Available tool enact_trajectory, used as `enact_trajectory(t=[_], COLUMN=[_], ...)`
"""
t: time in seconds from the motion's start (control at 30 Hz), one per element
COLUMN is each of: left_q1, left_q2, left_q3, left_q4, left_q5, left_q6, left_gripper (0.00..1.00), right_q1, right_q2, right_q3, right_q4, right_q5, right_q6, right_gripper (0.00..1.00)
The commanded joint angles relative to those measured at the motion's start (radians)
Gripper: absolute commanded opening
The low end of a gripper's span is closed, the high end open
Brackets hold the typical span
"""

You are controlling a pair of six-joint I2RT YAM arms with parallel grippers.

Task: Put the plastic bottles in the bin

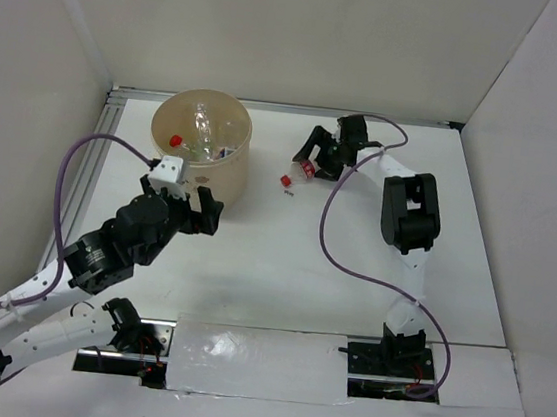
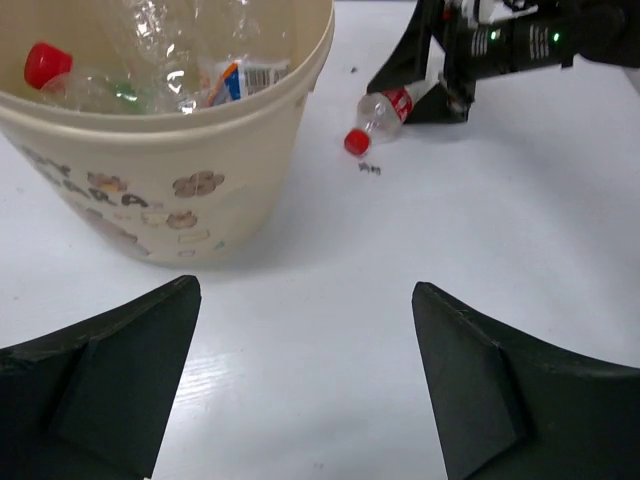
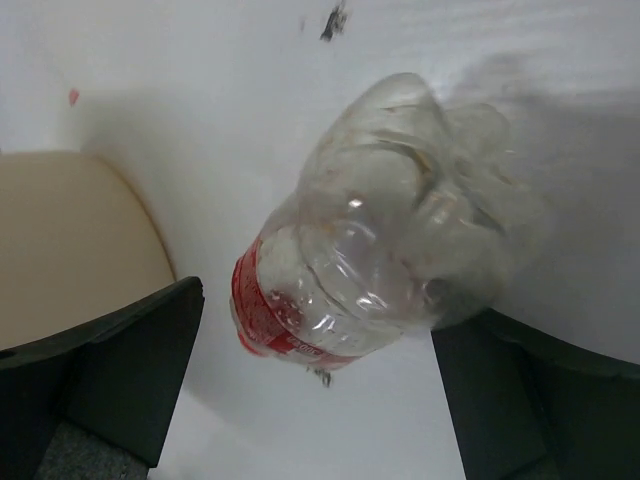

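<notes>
The last loose plastic bottle (image 3: pixel 380 250) lies on its side on the white surface (image 2: pixel 330 290), just to the right of the tan bin (image 2: pixel 170 150), its red cap (image 2: pixel 357 141) pointing toward the robot. The right tool (image 3: pixel 315 330) is lowered over the bottle's crushed base end, released and wide, with one finger on either side of the clear body. Neither finger can be seen pressing it. Inside the bin, several other crushed bottles (image 2: pixel 150 70) lie in a heap, one with a red cap and one with a blue-and-orange label. The left tool (image 1: pixel 208 213) hangs just in front of the bin's near wall, released and carrying nothing.

The step in hand looks like the pick-up of this remaining bottle, and the task appears close to done. The next move calls for the right tool to clench squarely across the crumpled body, lift it off the surface, and carry it left over the bin's rim before letting go. The dented plastic may give or slip under the squeeze, and the bin stands near enough that the swing must clear its wall.
</notes>
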Motion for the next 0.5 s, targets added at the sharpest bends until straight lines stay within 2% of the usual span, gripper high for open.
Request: enact_trajectory(t=[0.0,0.13,0.17,0.27,0.3,0.33,0.4,0.47], left_q1=[-0.026,-0.026,-0.026,-0.026,-0.026,-0.026,-0.026,-0.026], left_q2=[-0.048,-0.074,-0.084,-0.106,-0.106,-0.106,-0.115,-0.115], left_q3=[-0.012,-0.013,-0.013,-0.045,-0.075,-0.097,-0.170,-0.221], left_q4=[-0.091,-0.146,-0.146,-0.156,-0.156,-0.156,-0.156,-0.146], left_q5=[-0.064,-0.064,-0.073,-0.063,-0.063,-0.031,0.003,0.059], left_q6=[-0.123,-0.163,-0.173,-0.183,-0.183,-0.197,-0.229,-0.284], left_gripper=[1.00,1.00,1.00,1.00,1.00,1.00,1.00,1.00], right_q1=[0.009,0.029,0.029,0.029,0.029,0.029,0.029,0.017], right_q2=[0.054,0.080,0.080,0.089,0.089,0.074,0.045,-0.013], right_q3=[0.046,0.066,0.066,0.066,0.056,0.056,0.042,0.059], right_q4=[0.039,0.039,0.039,0.051,0.051,0.062,0.062,0.071], right_q5=[0.202,0.269,0.269,0.282,0.270,0.250,0.203,0.099], right_q6=[0.076,0.095,0.095,0.071,0.058,0.020,-0.049,-0.147], right_gripper=[1.00,0.89,0.79,0.60,0.47,0.40,0.26,0.22])
